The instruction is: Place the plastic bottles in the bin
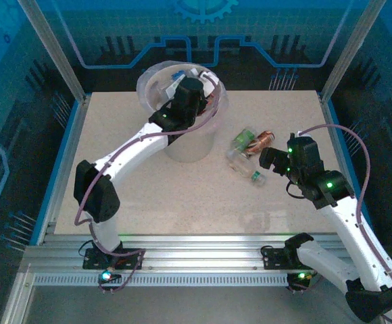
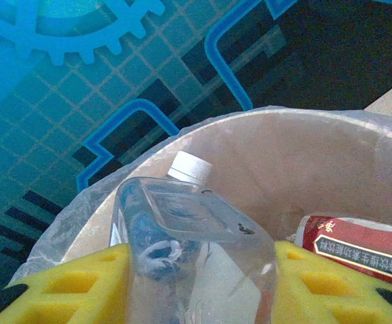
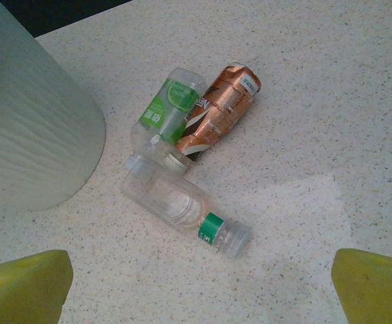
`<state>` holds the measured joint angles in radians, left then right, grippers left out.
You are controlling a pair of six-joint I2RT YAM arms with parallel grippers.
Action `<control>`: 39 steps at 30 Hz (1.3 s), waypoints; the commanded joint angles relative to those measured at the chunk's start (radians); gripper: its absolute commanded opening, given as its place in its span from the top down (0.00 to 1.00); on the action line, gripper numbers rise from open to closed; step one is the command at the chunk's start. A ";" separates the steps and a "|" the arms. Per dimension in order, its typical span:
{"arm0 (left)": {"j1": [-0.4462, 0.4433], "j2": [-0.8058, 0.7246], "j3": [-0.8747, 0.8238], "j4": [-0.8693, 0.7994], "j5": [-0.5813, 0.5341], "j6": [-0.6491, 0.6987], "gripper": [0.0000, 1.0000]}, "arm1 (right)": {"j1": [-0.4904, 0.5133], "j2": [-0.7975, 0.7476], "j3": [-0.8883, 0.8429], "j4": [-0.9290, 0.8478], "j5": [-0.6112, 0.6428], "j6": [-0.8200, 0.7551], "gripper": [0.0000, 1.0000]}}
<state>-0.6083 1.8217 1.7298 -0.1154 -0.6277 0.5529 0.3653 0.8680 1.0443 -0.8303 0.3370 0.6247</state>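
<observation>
Left hand (image 2: 199, 287): clamped on a clear bottle (image 2: 182, 229), over the bin (image 2: 297, 155) (release looks due).
Right hand (image 3: 203, 283): spread wide, empty, above the desk (image 3: 317, 81).
Green-banded bottle (image 3: 169, 196): just ahead of it, long axis diagonal to the opening.

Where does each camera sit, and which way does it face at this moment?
Top external: above and behind the arm bases, looking down on the table; both arms show.
Left wrist: over the bin, looking into it; the left gripper grips a white-capped clear bottle.
Right wrist: above the table, looking down at two loose bottles and a can; the right gripper is open, its yellow fingers at the lower corners.
Shared: top external and right wrist both show those two bottles and the can beside the bin.
</observation>
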 commanded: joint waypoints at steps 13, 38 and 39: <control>0.003 -0.021 0.128 -0.207 0.233 -0.316 0.10 | -0.019 0.021 0.006 -0.006 -0.016 -0.025 0.00; 0.004 -0.577 -0.294 -0.053 0.334 -0.591 0.01 | -0.096 0.396 0.053 0.007 -0.290 -0.260 0.00; 0.003 -0.617 -0.345 -0.038 0.329 -0.619 0.01 | -0.110 0.416 0.051 0.015 -0.311 -0.264 0.00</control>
<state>-0.6014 1.2831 1.4906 -0.2279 -0.3161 0.0372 0.2924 1.2457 1.0889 -0.8322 0.1127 0.4053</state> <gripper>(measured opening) 0.990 0.996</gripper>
